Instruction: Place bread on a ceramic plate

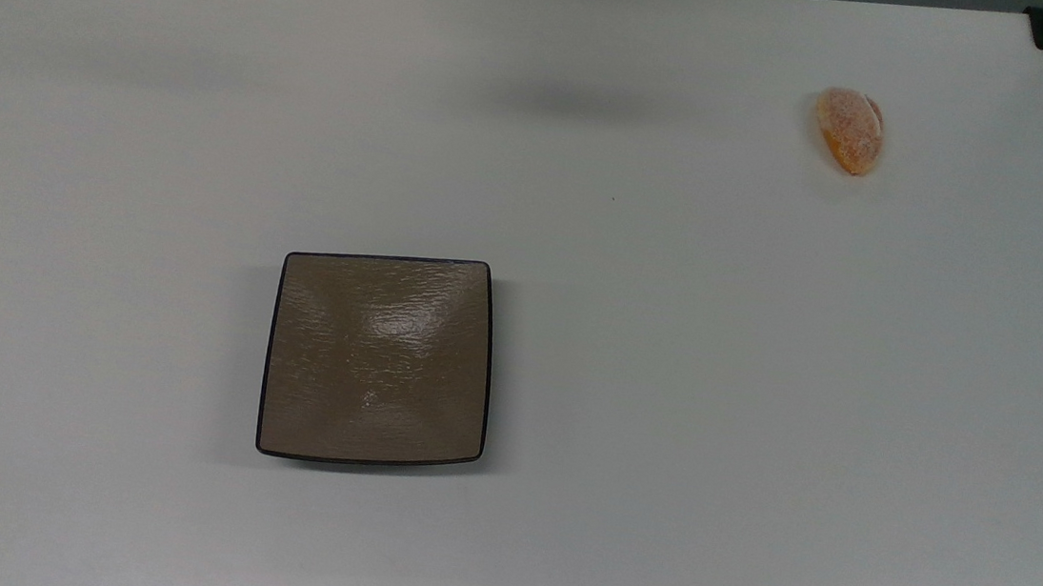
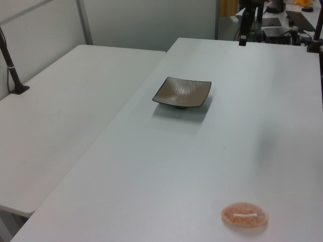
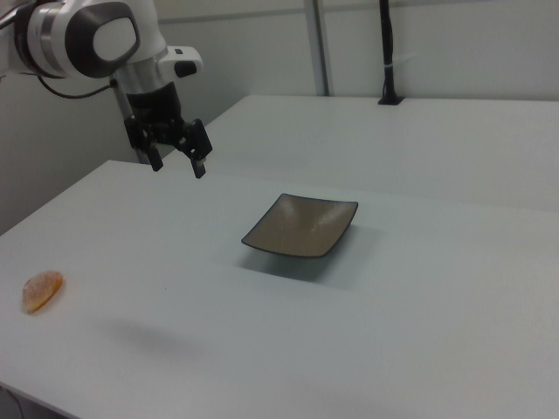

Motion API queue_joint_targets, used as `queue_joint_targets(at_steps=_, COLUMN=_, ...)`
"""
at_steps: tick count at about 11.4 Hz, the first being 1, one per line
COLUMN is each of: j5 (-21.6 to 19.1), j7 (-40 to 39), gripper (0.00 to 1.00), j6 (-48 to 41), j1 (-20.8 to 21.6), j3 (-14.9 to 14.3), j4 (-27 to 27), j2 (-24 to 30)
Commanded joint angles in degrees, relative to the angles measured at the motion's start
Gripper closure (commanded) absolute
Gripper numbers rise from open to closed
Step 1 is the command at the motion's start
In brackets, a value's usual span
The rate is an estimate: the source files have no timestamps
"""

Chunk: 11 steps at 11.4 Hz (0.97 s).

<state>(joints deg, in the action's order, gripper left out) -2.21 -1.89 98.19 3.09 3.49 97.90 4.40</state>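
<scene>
The white table (image 1: 630,361) carries the ceramic plate (image 1: 378,359) and, well apart (near a corner), the bread (image 1: 849,130).

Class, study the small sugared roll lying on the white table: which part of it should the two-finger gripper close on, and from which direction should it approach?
Grip the bread across its narrow middle, coming straight down from above. It lies flat on the table with open space all round, so a top approach looks clear. Its oval shape makes the short width the likelier fit between the fingers of the open gripper.
</scene>
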Motion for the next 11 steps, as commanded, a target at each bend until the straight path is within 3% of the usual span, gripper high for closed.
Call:
queue_joint_targets(at_steps=1, j5=-0.61, j7=-1.28, gripper=0.00, j6=1.65, j1=-1.15, j3=0.56, j4=1.15, j2=0.79)
queue_joint_targets(at_steps=11, j5=-0.78, j7=-0.66, gripper=0.00, j6=0.60, j1=-1.07, j3=0.47, j4=1.33, j2=1.05)
